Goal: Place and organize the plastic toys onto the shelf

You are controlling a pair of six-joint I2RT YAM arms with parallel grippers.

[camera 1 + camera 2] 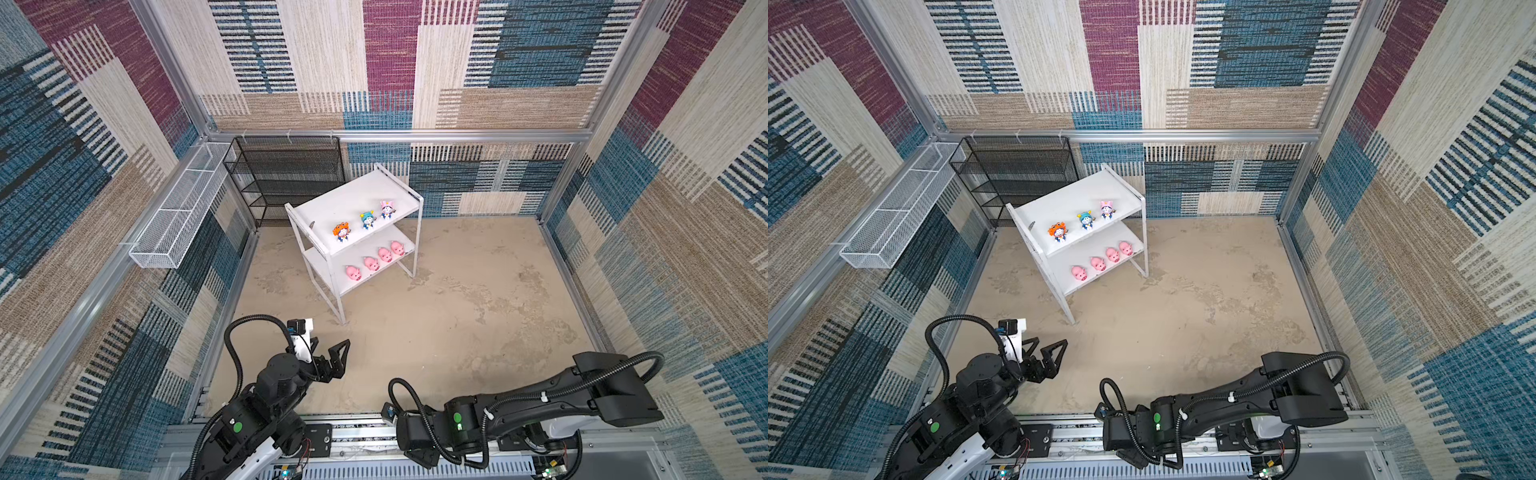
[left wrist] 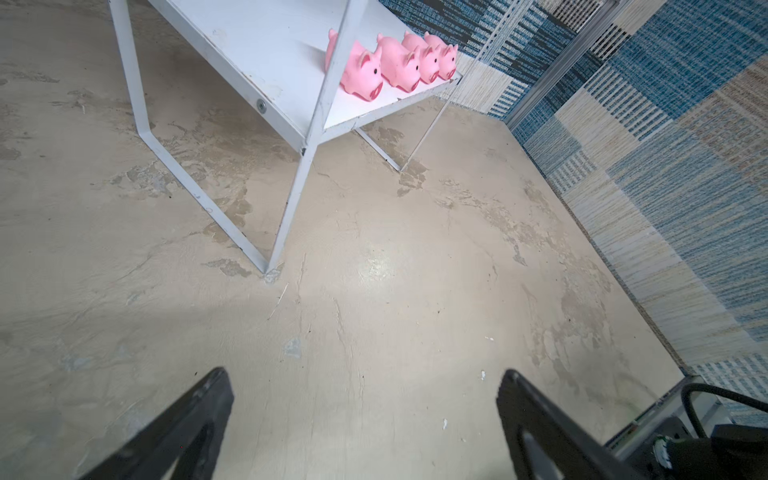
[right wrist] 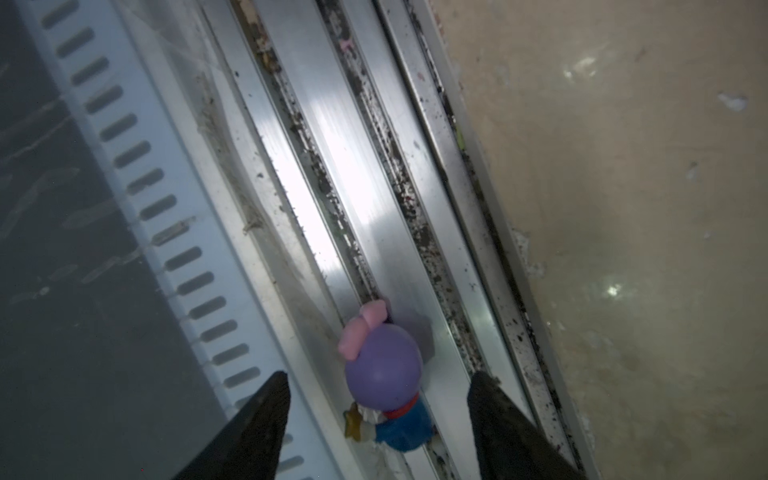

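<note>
Right wrist view: right gripper point(image 3: 379, 376) fingers spread, straddling purple-hood figure point(image 3: 384, 370) on rail point(image 3: 353, 166); no contact seen. Left gripper point(image 2: 365, 374) fingers wide apart, empty, over floor point(image 2: 395, 257) at 7 o'clock. Shelf point(image 1: 353, 195) toward 12 o'clock: three figures point(image 1: 368, 220) on top board, four pigs point(image 1: 371, 263) on lower.

We see the white two-tier shelf point(image 1: 353, 195) standing on the beige tabletop point(image 1: 478, 311), a little left of centre in both top views. Its upper board carries three upright toys in a row: the orange-hooded figurine point(image 1: 342, 231), the blue-hooded figurine point(image 1: 367, 219) and the pink-hooded figurine point(image 1: 387, 209). On its lower board the four pink pigs point(image 1: 371, 263) stand side by side near the front edge. Behind the shelf, towards the upper left, the black mesh rack point(image 1: 286, 174) stands on the same surface. In the right wrist view we find the purple-hooded figurine point(image 3: 384, 374) resting on the aluminium rail point(image 3: 357, 166) that borders the tabletop.
</note>
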